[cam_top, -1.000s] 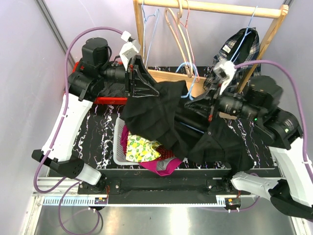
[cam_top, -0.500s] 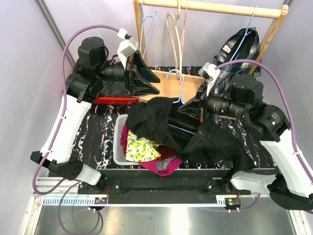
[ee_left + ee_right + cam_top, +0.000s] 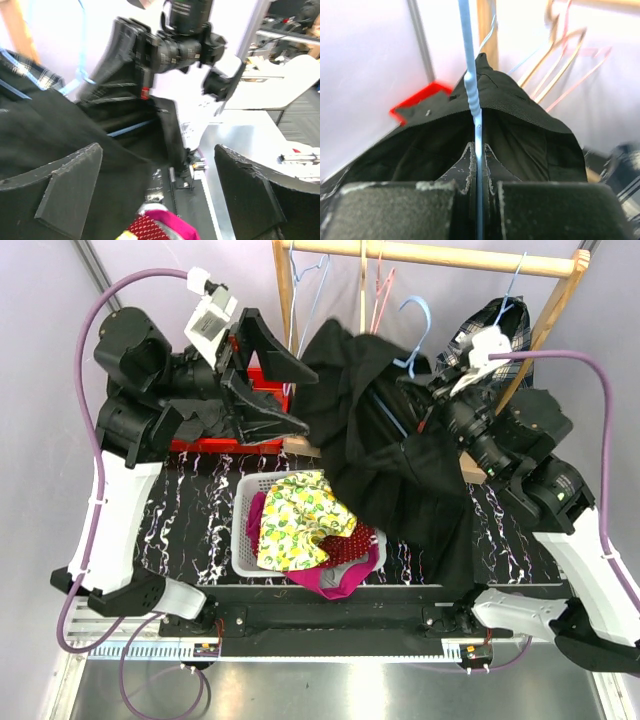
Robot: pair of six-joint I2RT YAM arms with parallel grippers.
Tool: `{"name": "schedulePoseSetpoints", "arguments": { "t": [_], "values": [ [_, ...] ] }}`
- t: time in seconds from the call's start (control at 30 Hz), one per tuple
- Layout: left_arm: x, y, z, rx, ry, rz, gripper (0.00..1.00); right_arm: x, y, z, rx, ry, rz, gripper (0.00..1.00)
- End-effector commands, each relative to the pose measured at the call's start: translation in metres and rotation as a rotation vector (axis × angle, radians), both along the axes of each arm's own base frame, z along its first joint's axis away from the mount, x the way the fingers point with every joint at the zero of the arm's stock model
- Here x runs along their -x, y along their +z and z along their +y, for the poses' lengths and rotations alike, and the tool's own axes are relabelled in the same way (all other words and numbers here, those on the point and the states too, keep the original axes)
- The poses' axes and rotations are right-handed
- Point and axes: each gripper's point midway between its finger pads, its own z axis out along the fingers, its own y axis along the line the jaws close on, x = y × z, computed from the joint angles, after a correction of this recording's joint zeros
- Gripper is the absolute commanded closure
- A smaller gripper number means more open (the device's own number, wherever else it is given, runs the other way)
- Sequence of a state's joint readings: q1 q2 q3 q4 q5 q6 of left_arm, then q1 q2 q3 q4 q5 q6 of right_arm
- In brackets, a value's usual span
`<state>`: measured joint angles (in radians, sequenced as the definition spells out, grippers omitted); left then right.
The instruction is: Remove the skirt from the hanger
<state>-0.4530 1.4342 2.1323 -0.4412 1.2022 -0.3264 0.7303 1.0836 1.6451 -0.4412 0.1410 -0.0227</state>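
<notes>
The black skirt point(image 3: 385, 465) hangs from a light blue hanger point(image 3: 421, 318) and drapes down over the table's right half. My right gripper point(image 3: 418, 400) is shut on the hanger's wire, largely hidden behind the fabric. In the right wrist view the wire point(image 3: 472, 85) runs straight between the closed tips of the right gripper point(image 3: 479, 149), with the skirt's waistband point(image 3: 520, 107) behind it. My left gripper point(image 3: 310, 402) stands wide open to the left of the skirt, holding nothing. The left gripper point(image 3: 157, 150) also shows the skirt point(image 3: 50, 130) beyond its left finger point(image 3: 60, 190).
A white basket point(image 3: 243, 540) at the front holds a lemon-print garment point(image 3: 295, 520) and pink clothes. A red bin point(image 3: 200, 445) sits behind the left arm. The wooden rack point(image 3: 440, 255) carries spare hangers and a plaid shirt point(image 3: 500, 325).
My left gripper opened, let go of the skirt and pulled back up and left. The right arm lifted the hanger and the skirt toward the rack.
</notes>
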Motion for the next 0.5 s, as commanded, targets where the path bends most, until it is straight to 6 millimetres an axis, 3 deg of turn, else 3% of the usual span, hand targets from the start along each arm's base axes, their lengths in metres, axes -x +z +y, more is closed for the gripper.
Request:
{"name": "schedulePoseSetpoints", "arguments": {
  "t": [0.0,0.17,0.23,0.3,0.37,0.47],
  "values": [
    [0.018,-0.008,-0.001,-0.016,-0.093,0.095,0.01,0.023,0.120,-0.040,-0.182,-0.103,-0.329,1.00],
    [0.032,-0.062,-0.034,-0.097,-0.185,0.249,0.01,0.015,0.137,-0.028,-0.184,-0.104,-0.384,1.00],
    [0.026,-0.085,-0.045,-0.131,-0.170,0.294,0.01,0.010,0.134,-0.011,-0.179,-0.106,-0.400,1.00],
    [0.017,-0.093,-0.055,-0.139,-0.131,0.312,0.01,0.011,0.120,0.019,-0.141,-0.076,-0.395,1.00],
    [0.014,-0.088,-0.064,-0.134,-0.119,0.318,0.01,0.004,0.113,0.037,-0.089,-0.134,-0.425,1.00],
    [0.021,-0.090,-0.076,-0.146,-0.147,0.327,0.01,-0.002,0.099,0.065,-0.024,-0.157,-0.441,1.00]
  ]
}}
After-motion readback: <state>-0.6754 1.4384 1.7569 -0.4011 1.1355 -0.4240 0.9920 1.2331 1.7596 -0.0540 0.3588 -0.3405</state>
